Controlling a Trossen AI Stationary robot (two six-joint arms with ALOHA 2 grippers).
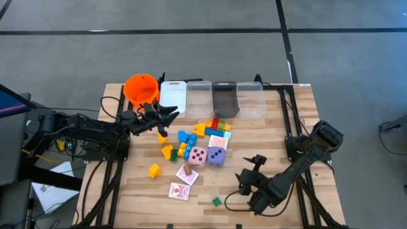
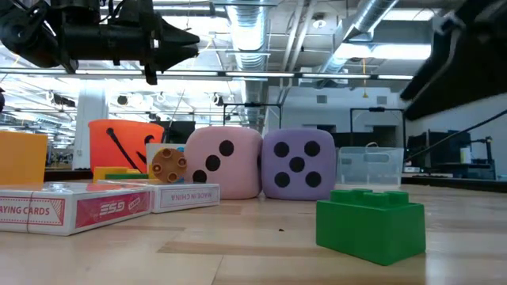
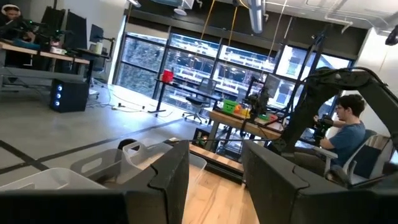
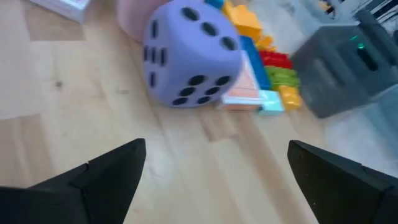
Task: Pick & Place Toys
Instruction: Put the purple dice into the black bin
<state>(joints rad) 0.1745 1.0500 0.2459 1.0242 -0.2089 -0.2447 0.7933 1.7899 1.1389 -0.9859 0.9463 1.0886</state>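
The toys lie in a loose heap at the middle of the bench [image 1: 127, 197]. The pink die [image 1: 198, 156] and purple die [image 1: 217, 156] sit side by side, with yellow, blue and red blocks [image 1: 191, 137] crowded just above them in the high view. A lone yellow block [image 1: 154, 170] lies to the lower left, two packs of playing cards [image 1: 179, 191] below the dice, and a single green block [image 1: 217, 201] at lower centre.

The right tool [image 1: 253, 166] is low over the bench at lower right. Its two fingers are spread wide with nothing between them, as the right wrist view shows, and they face the purple die across bare wood. From this tool the purple die lies up and to the left in the high view, near but not touching, while the green block sits just beside the arm's forearm, lower left of the tool. The right arm is plainly the nearer one to both dice.

The left tool [image 1: 166, 117] hangs raised at upper centre-left, beside the orange bucket [image 1: 140, 89] and the row of plastic bins [image 1: 213, 97]. Its fingers stand apart and hold nothing. I judge the next grasp belongs to the right arm, reaching straight ahead to the purple die.
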